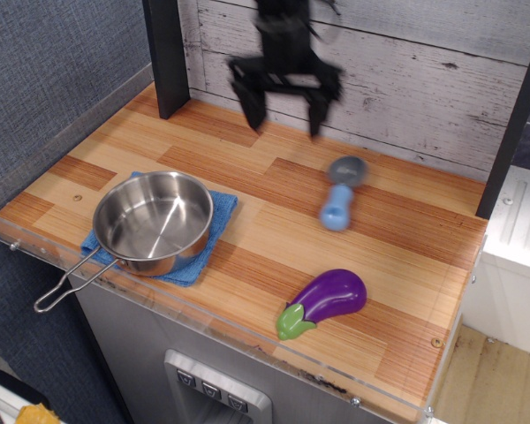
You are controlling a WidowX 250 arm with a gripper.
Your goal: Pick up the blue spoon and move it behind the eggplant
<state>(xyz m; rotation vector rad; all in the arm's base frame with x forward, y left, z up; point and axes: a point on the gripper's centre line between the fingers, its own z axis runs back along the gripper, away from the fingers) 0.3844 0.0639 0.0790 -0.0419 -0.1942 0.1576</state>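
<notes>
The blue spoon (pixel 340 194) lies flat on the wooden table, its grey bowl toward the back wall and its light-blue handle toward the front. It lies behind the purple eggplant (pixel 327 300), which rests near the front edge with its green cap at the lower left. My gripper (pixel 283 108) is open and empty, blurred by motion, raised above the back of the table and up and to the left of the spoon.
A steel pan (pixel 152 223) with a wire handle sits on a blue cloth (pixel 203 256) at the front left. A dark post (pixel 166 57) stands at the back left, a white plank wall (pixel 424 71) behind. A clear guard runs along the front edge (pixel 212 329).
</notes>
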